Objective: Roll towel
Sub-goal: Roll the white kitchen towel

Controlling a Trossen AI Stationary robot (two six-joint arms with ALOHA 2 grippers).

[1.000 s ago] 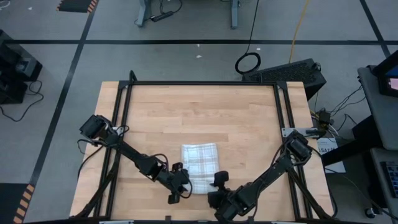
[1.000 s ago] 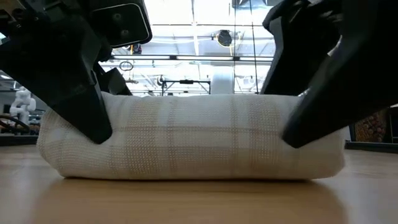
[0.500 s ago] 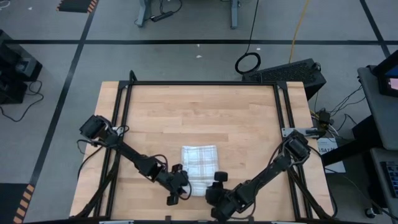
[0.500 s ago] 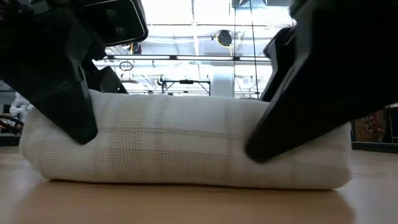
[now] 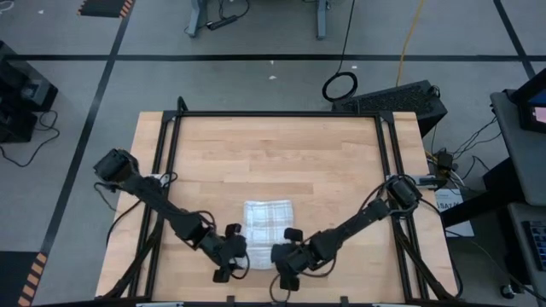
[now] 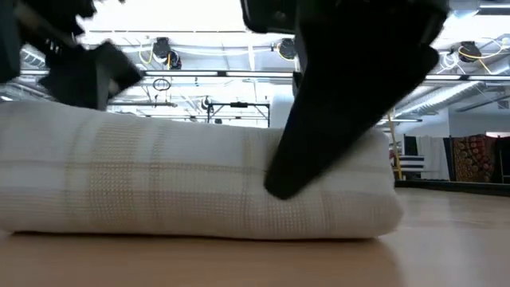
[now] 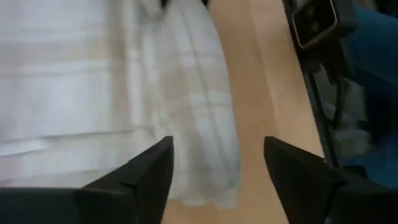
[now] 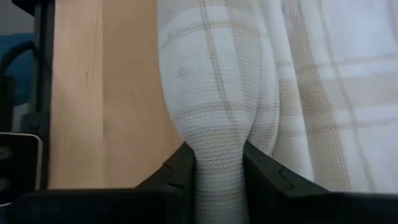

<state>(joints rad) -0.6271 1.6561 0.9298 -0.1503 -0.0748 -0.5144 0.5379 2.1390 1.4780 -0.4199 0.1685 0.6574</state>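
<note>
The white plaid towel (image 5: 267, 217) lies on the wooden table, and its near part is rolled into a thick roll (image 6: 199, 183) resting on the tabletop. My right gripper (image 8: 217, 168) is shut on the roll, right of its middle. In the low view it is the big dark shape (image 6: 335, 112) slanting down onto the roll. My left gripper (image 7: 217, 174) hangs open above the roll's left end (image 7: 205, 155), with the towel's edge and bare wood between its fingers. It touches nothing. In the high view both grippers (image 5: 239, 254) (image 5: 275, 254) sit side by side at the towel's near edge. My right gripper pinches a bulge of the rolled cloth (image 8: 217, 124) between its two fingers, several layers thick. The fingers slant down from above on the near side. One fingertip (image 6: 279, 183) lies on the roll's near face. The roll rests on the table.
Bare wood lies left, right and far of the towel (image 5: 256, 153). A black frame (image 5: 273, 113) runs round the tabletop. In the left wrist view the right arm's camera housing (image 7: 317, 22) shows beyond the towel.
My left gripper has opened, let go of the roll's left end and risen off it. My right gripper has gone toward the table's left along the roll, rolled its wrist and shut on the cloth. The towel has slid a little toward the left.
</note>
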